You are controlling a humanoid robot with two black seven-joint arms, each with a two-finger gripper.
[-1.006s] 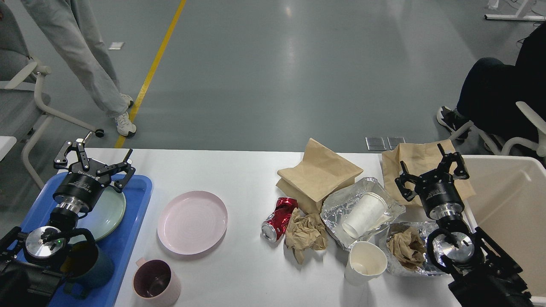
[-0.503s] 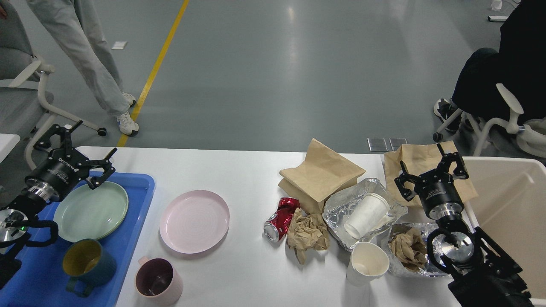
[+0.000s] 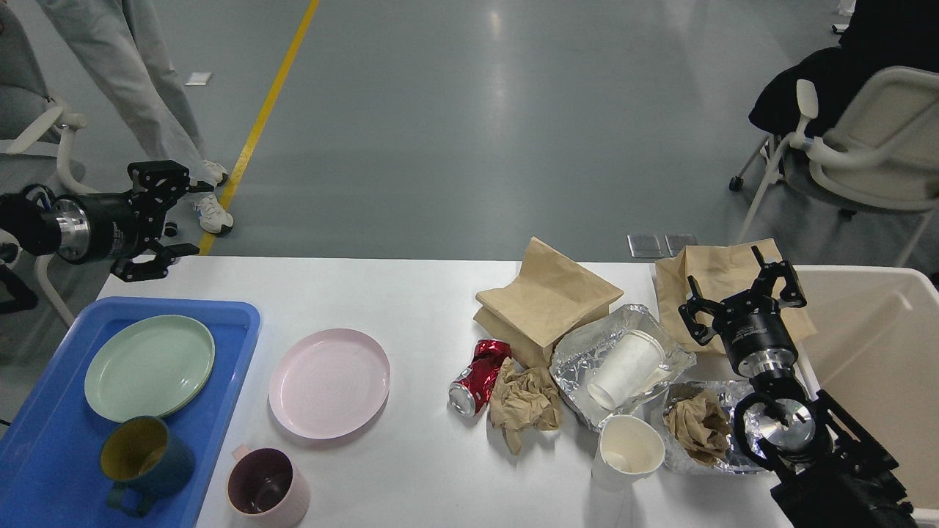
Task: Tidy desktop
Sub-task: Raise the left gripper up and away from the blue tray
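Head view looks down on a smooth, matte white counter point(image 3: 425, 308) with rounded corners, filling the lower half from 7 to 4 o'clock. At 8 o'clock a glossy blue plastic tray point(image 3: 227, 367) holds a round pale green plate point(image 3: 149, 367) and a dark teal mug point(image 3: 147, 462) with a yellow inside. Just beside the tray lie a shallow pink plate point(image 3: 329, 383) and a pink mug point(image 3: 267, 488) with a dark inside.

Around 5 o'clock the litter clusters: a crushed red can point(image 3: 480, 375) touching a crumpled brown paper wad point(image 3: 524, 400), a folded kraft paper bag point(image 3: 550, 301), and a wrinkled silver foil sheet point(image 3: 579, 359) carrying a white paper cup point(image 3: 627, 367) on its side. A second white cup point(image 3: 629, 453) stands upright near a foil piece point(image 3: 733, 400) holding another brown wad point(image 3: 693, 425). A flat brown bag point(image 3: 722, 275) lies at 3 o'clock, beside a beige plastic bin point(image 3: 880, 345).

Left pincer point(image 3: 172, 220) hangs at 9 o'clock past the counter's corner, its black fingers spread, holding nothing. Right pincer point(image 3: 741, 293) hovers over the flat bag, fingers splayed wide, empty.
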